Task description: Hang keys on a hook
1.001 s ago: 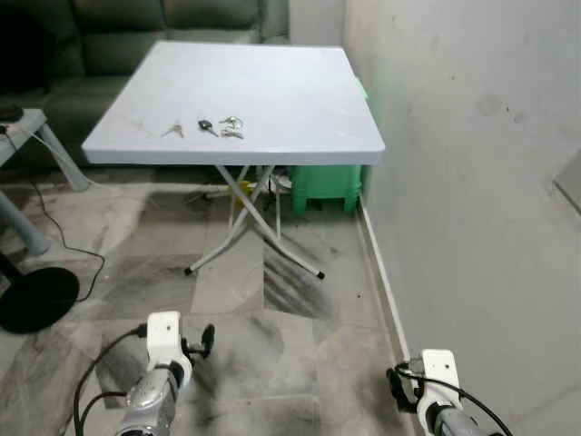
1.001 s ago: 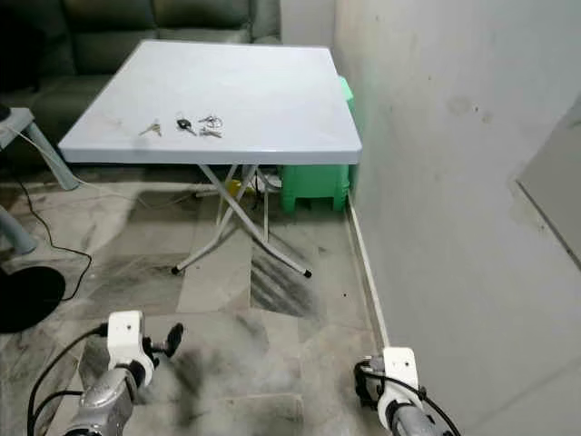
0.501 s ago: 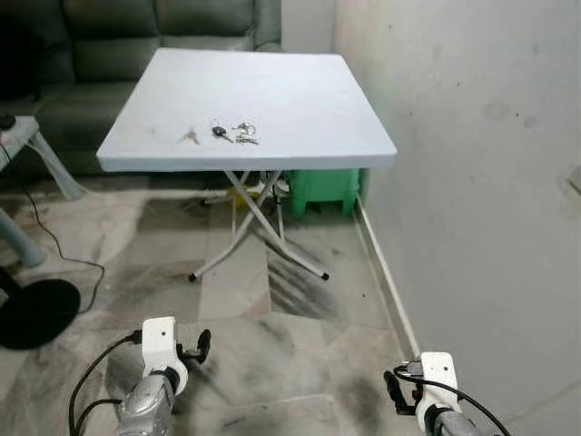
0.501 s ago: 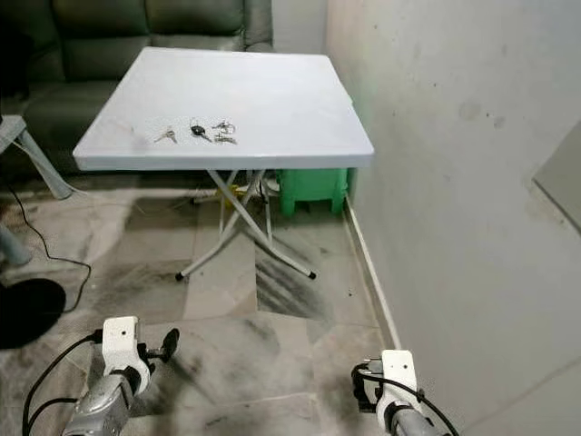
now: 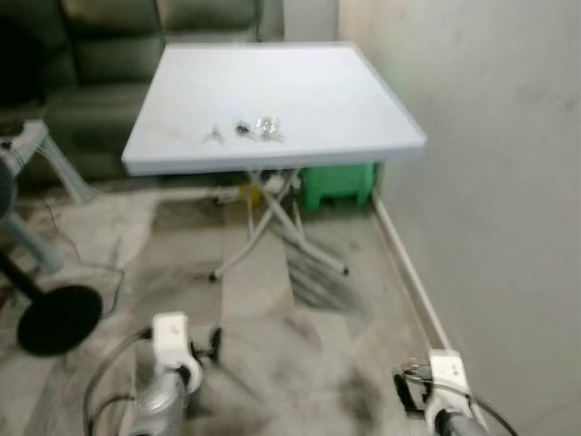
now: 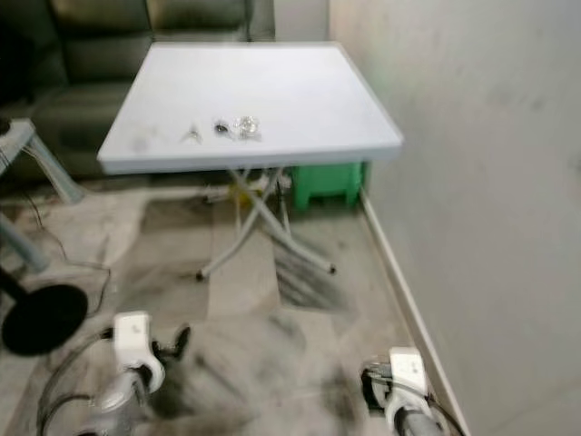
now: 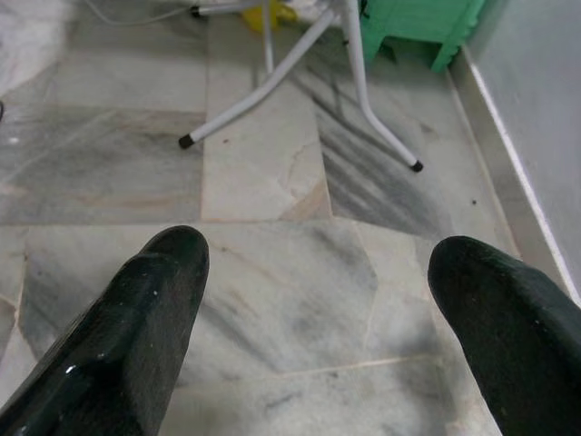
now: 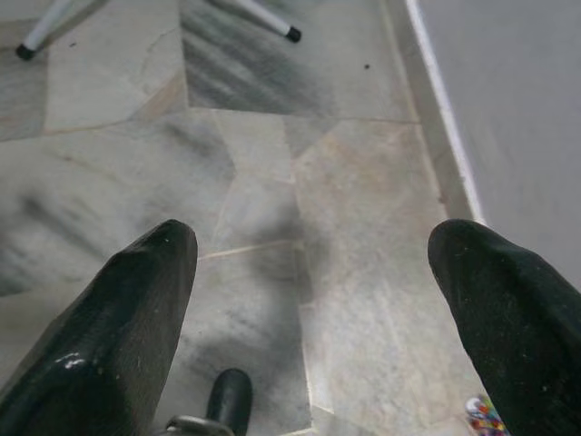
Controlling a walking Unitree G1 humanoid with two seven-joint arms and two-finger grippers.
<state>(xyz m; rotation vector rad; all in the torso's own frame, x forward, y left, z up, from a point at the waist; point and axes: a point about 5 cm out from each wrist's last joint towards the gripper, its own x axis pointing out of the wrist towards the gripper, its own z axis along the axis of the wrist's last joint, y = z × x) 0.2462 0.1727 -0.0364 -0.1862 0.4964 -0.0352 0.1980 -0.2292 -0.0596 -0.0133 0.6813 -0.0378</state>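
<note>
Keys [image 5: 242, 132] lay in three small clusters near the front edge of a pale grey folding table [image 5: 363, 136], which stood against a plain wall [image 5: 508, 182] with a dark green sofa [image 5: 91, 64] behind it. The head views were slightly blurred. A green plastic stool [image 5: 340, 186] sat under the table beside the wall, next to the table's crossed white legs [image 5: 272, 227]. At the left, a round black base [image 5: 59, 318] with a cable rested on the marbled floor tiles [image 5: 300, 363].

The left gripper [image 7: 318, 318] hung low over the floor, well short of the table, its two black fingers [image 7: 136, 327] spread wide apart and holding nothing; past them the wrist view took in the table's feet and the stool. The right gripper [image 8: 313, 309] was likewise low over the tiles, near the skirting of the wall, its fingers [image 8: 118, 318] also spread wide and empty. Both silver arms, with white wrist housings, showed at the bottom of the head views, the left [image 5: 172, 363] and the right [image 5: 445, 391].
</note>
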